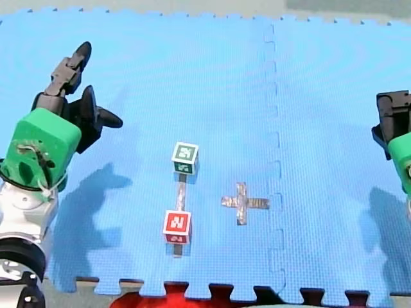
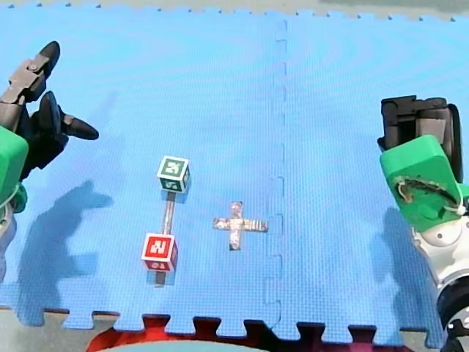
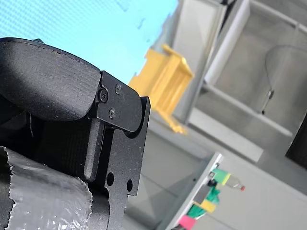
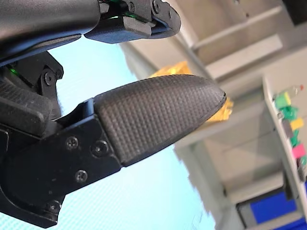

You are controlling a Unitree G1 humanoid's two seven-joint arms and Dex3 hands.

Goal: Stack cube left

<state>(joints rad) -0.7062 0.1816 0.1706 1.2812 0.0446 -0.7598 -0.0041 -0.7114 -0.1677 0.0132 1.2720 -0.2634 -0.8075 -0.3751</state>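
Left robot hand point(image 1: 77, 106) hovers above the mat's point(image 1: 192, 77) left side, right robot hand point(image 2: 414, 121) opposite.

One green cube point(image 1: 185, 157), one red cube point(image 1: 176, 226), one tape cross point(image 1: 243, 203).

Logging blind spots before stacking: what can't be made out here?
Right robot hand, at the mat's right: cut off by the first head view's edge.
Red cube and green cube: face markings too small to read.
Red object below the mat: cut by the bottom edge.
Left robot hand, over the mat's left, holds nothing.
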